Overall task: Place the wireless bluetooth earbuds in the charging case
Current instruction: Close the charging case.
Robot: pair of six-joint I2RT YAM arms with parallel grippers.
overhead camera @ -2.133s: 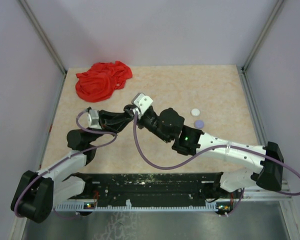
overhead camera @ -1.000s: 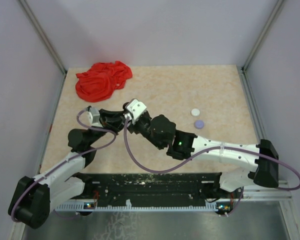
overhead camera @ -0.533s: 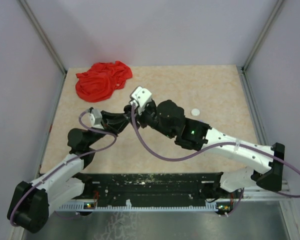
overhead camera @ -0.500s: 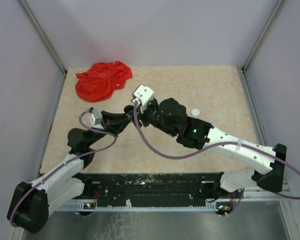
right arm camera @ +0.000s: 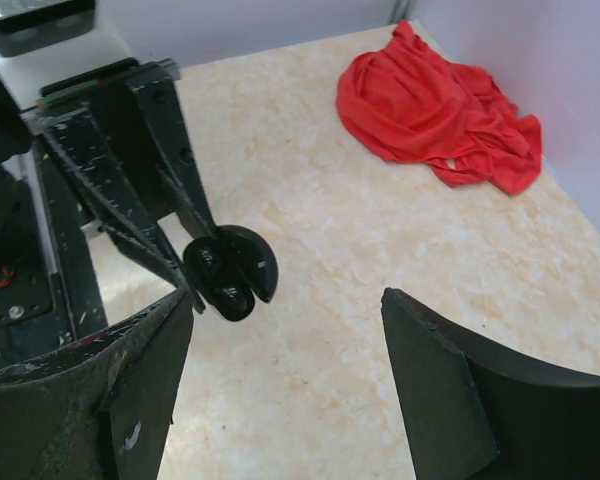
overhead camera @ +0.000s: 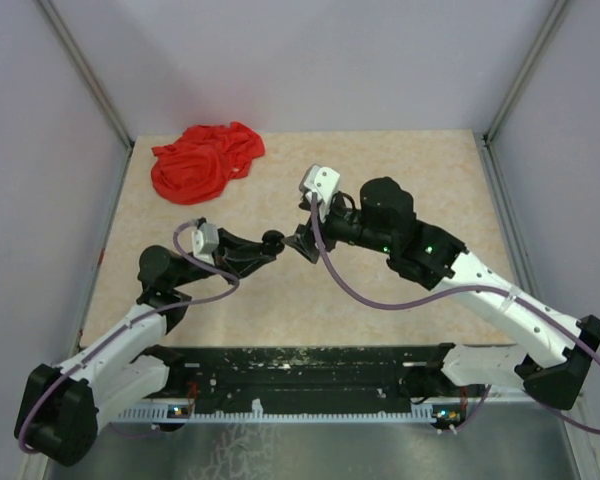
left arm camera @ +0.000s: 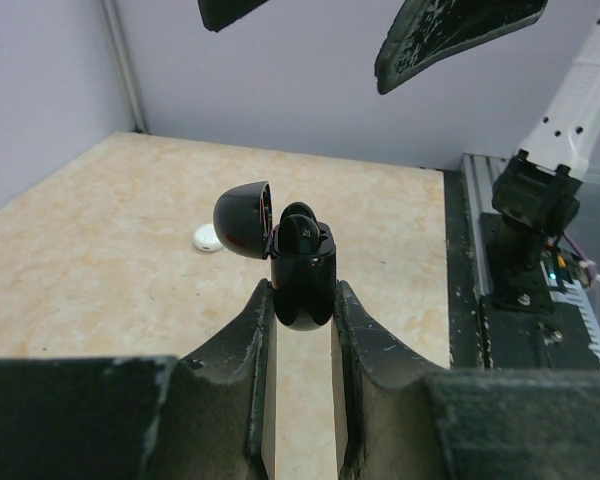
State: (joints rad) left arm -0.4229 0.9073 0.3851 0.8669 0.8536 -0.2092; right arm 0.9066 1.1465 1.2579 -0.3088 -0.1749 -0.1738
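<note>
- Beige marbled desk (overhead camera: 380,170) is lying between lavender walls, with a red cloth (overhead camera: 205,160) bunched in its far left corner.
- Left gripper (left arm camera: 302,300) is clamping a black charging case (left arm camera: 302,280) above the desk, lid hinged open.
- One black earbud (left arm camera: 300,228) is sitting inside the case.
- Right gripper (right arm camera: 287,300) is hovering just beside the case, jaws spread wide, holding nothing.

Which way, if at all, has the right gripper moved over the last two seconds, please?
Yes. In the top view, the right gripper has shifted to the right, farther from the red cloth.
</note>
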